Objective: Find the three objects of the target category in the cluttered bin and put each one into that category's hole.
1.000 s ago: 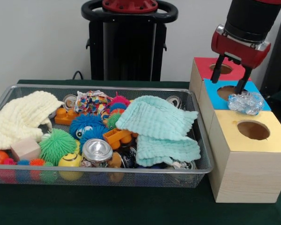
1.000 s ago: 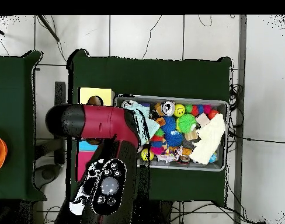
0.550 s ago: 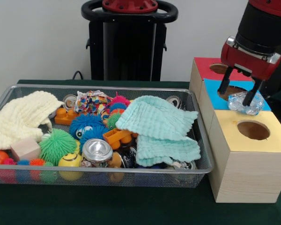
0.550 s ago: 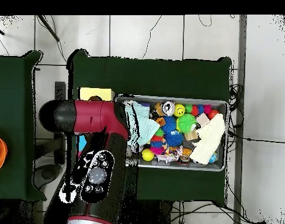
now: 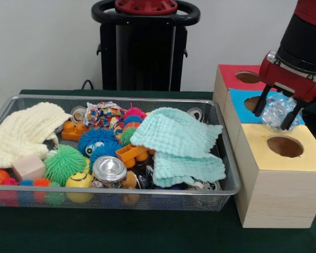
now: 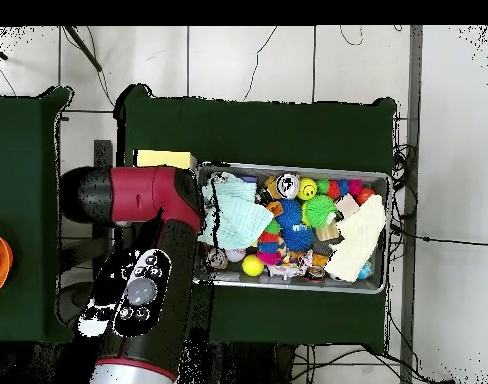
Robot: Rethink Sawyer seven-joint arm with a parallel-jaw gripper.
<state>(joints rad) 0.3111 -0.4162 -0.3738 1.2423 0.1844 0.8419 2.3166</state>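
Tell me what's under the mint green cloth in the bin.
A can's rim shows behind the mint green cloth and orange blocks poke out beside it; whatever lies beneath is hidden.

I see the crumpled clear plastic piece (image 5: 276, 110) between the gripper's (image 5: 275, 112) two open black fingers, lying on the blue-topped box (image 5: 239, 103), near the edge where the yellow-topped box (image 5: 263, 158) begins. The round hole in the yellow top (image 5: 285, 146) lies just in front of it, open.
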